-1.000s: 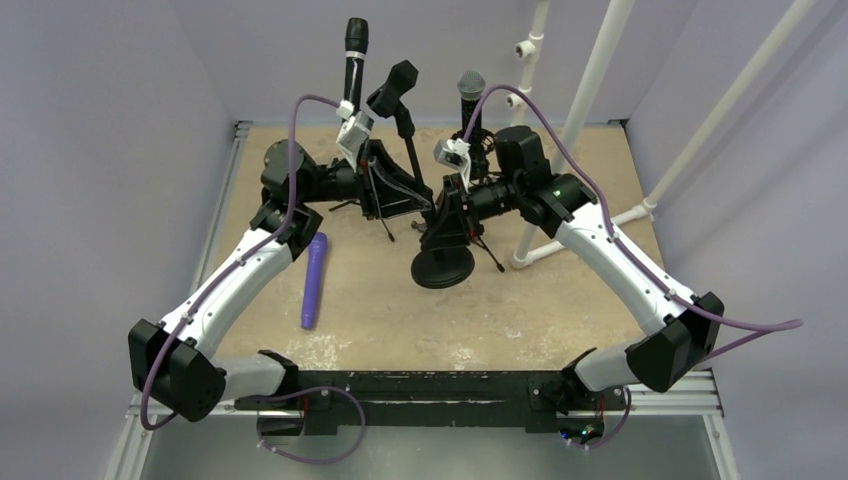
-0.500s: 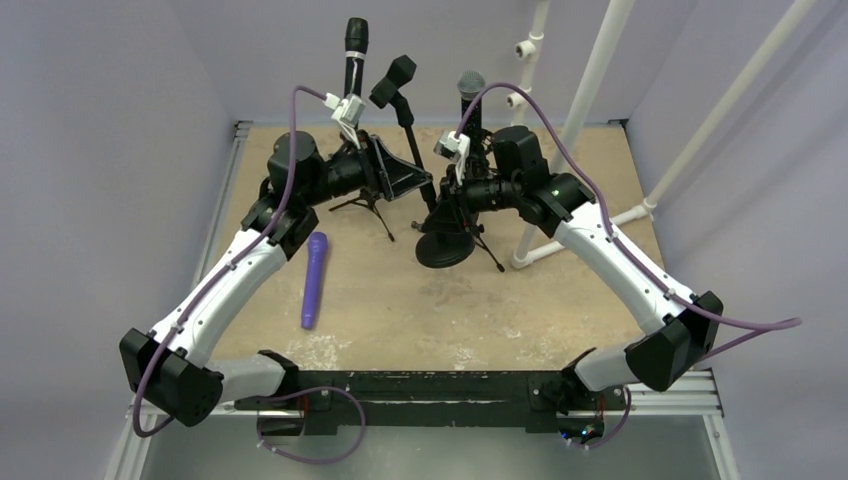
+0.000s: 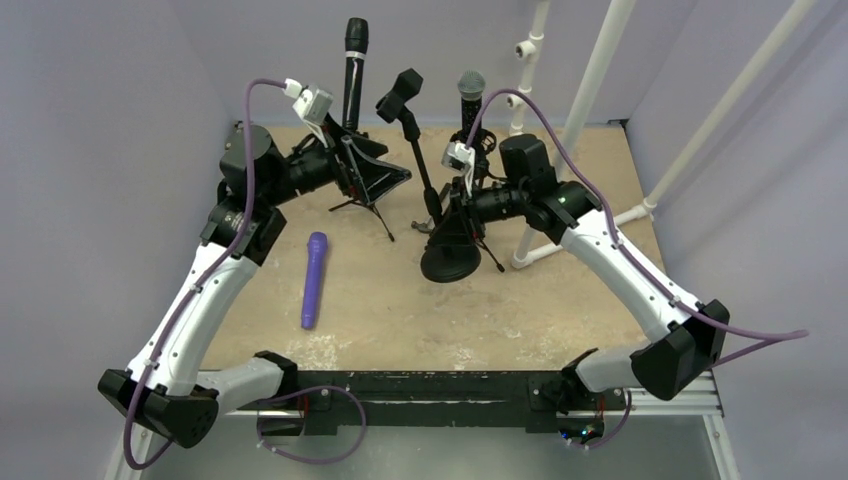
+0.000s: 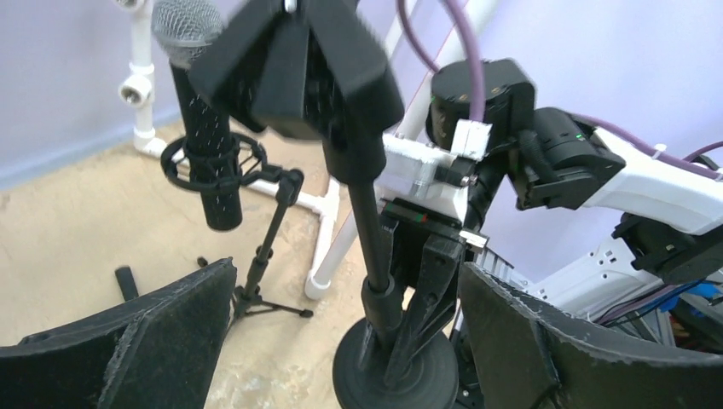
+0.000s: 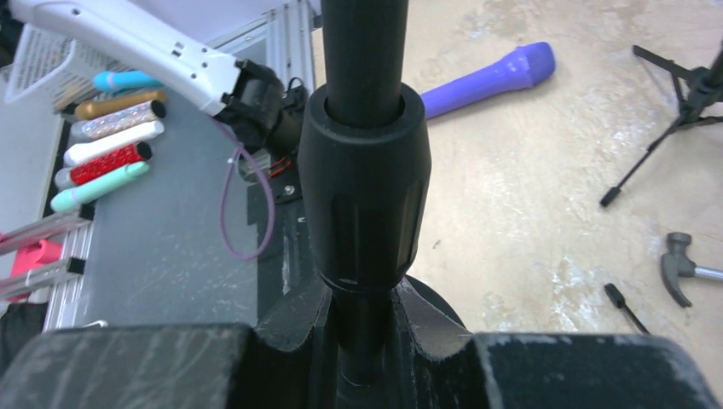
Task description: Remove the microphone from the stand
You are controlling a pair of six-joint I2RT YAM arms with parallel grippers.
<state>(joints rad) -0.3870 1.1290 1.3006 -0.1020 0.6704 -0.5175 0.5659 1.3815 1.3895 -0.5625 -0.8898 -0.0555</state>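
The left fingers (image 4: 170, 341) are spread wide and hold nothing. They hang above the rear of the counter (image 3: 400, 310), and the pole of the stand (image 3: 418, 160) rises just beyond their tips without touching either one.

The right fingers (image 5: 554, 371) are closed tight on that pole, just under its thick black collar (image 5: 362, 196) and above the round base (image 3: 447, 265). The stand is held in the air over the middle of the counter. The clip (image 3: 400, 93) at its top is tilted and has nothing in it.

A purple microphone (image 3: 314, 280) lies flat on the counter to the left of the stand, well apart from it and from both sets of fingers.

Two other microphones stand at the back:
- A black microphone (image 3: 354, 65) points straight up behind the left arm, over a small tripod (image 3: 365, 207). The arm hides where they join.
- A grey-headed microphone (image 4: 200, 128) sits in a ring mount (image 4: 175, 162) on a second tripod (image 4: 256, 290), just behind the right wrist.

A small hammer (image 5: 682, 264) lies on the counter near its middle. White pipes (image 3: 600, 90) rise at the right rear corner.
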